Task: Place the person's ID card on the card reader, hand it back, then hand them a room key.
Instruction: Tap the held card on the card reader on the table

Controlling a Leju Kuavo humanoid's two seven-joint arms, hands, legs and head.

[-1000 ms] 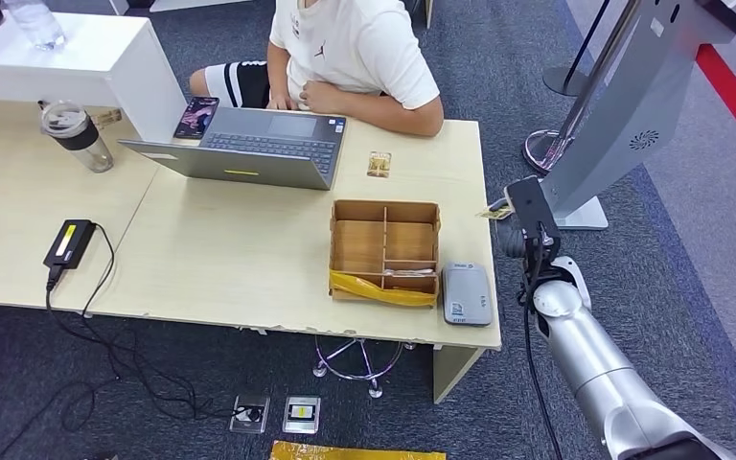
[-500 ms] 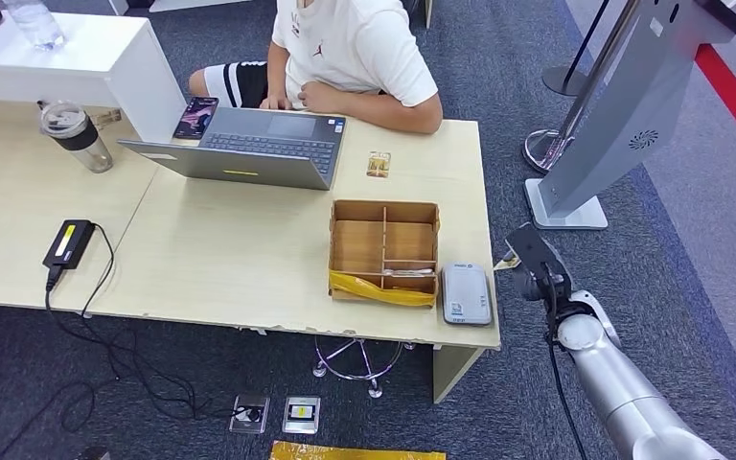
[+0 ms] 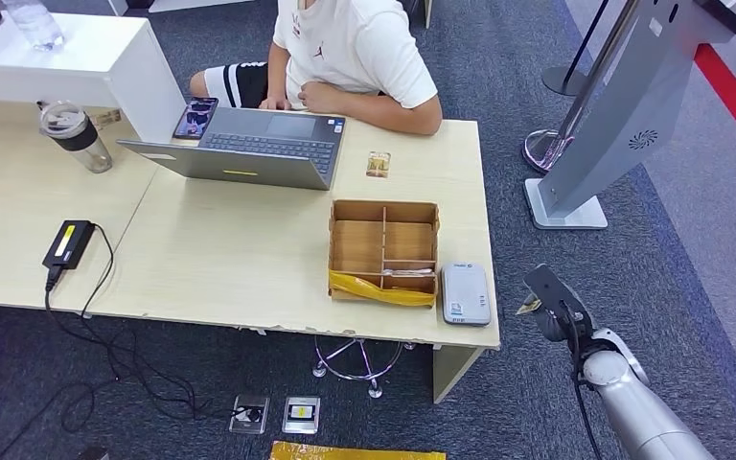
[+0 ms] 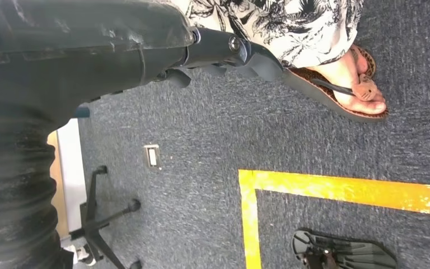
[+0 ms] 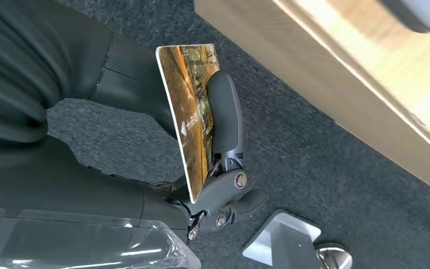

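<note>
My right hand (image 3: 549, 299) hangs low beside the table's right front corner, off the tabletop. In the right wrist view that hand (image 5: 224, 120) pinches a brown and gold card (image 5: 193, 112) upright between thumb and finger; the card's edge (image 3: 525, 308) peeks out in the head view. The grey card reader (image 3: 466, 294) lies at the table's front right, left of my hand. A second small gold card (image 3: 378, 164) lies on the table near the seated person (image 3: 355, 48). My left hand (image 4: 145, 39) hangs over the carpet, a finger stretched out, holding nothing.
A wooden compartment box (image 3: 384, 249) with a yellow strip stands beside the reader. An open laptop (image 3: 249, 144), a phone (image 3: 197, 117), a tumbler (image 3: 77, 136) and a black adapter (image 3: 68, 241) sit on the table (image 3: 230, 259). A grey kiosk stand (image 3: 623, 115) rises at right. A sandalled foot (image 4: 347, 78) stands close behind.
My right arm has dropped and drawn back towards me along the table's right side, carrying the card from beside the box's level to beside the reader.
</note>
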